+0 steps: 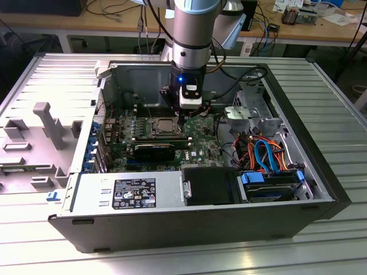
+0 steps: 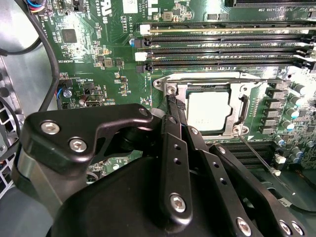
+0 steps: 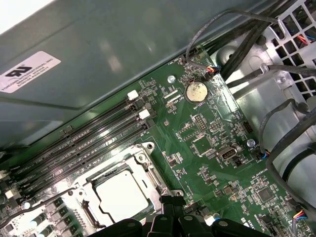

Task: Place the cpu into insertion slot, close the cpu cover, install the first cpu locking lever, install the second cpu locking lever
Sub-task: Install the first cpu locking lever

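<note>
The cpu lies flat in the insertion slot, its silver top showing through the window of the cpu cover, which is folded down over it. My gripper hangs just off one corner of the socket, fingers pressed together with nothing visible between them. One thin wire locking lever sticks out loose from the socket's side, away from the frame. In the first wrist view the cpu and cover sit just beyond the gripper. From outside, the gripper stands to the right of the cpu.
Long black memory slots run beside the socket. A coin battery and cable bundles lie along the case wall. The open case holds a power supply, a drive and coloured cables.
</note>
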`<state>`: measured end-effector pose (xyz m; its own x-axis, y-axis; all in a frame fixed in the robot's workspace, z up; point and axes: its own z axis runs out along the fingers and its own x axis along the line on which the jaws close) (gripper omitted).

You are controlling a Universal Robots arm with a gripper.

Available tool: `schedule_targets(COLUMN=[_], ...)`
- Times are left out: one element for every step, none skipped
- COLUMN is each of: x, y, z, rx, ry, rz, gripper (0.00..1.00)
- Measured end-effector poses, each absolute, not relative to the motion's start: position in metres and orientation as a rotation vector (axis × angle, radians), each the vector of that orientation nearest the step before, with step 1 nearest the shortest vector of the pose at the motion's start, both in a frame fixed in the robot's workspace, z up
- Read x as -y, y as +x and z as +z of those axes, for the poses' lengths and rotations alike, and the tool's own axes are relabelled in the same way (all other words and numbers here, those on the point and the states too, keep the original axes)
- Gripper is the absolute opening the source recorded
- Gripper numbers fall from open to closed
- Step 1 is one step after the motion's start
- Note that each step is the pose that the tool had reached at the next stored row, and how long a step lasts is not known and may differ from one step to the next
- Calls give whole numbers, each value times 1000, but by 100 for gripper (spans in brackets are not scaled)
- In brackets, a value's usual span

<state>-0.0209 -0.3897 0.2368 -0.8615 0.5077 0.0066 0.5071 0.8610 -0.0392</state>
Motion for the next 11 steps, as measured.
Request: schedule_targets(x=[390, 390, 390, 390, 390, 390, 390, 390, 390, 390, 390], y=[-21, -21, -21, -21, -21, -21, -21, -21, -21, -21, -21], z=[237, 237, 237, 237, 237, 237, 237, 237, 237, 237, 237], rx=[3015, 3015, 3015, 3015, 3016, 3017, 3018, 3018, 3020, 3022, 3024], ry=[-821, -820, -820, -819, -817, -813, -810, -808, -801, -794, -787], rz=[56, 56, 56, 56, 56, 56, 56, 57, 57, 57, 57], gripper=[11, 11, 11, 11, 11, 11, 11, 11, 11, 11, 11])
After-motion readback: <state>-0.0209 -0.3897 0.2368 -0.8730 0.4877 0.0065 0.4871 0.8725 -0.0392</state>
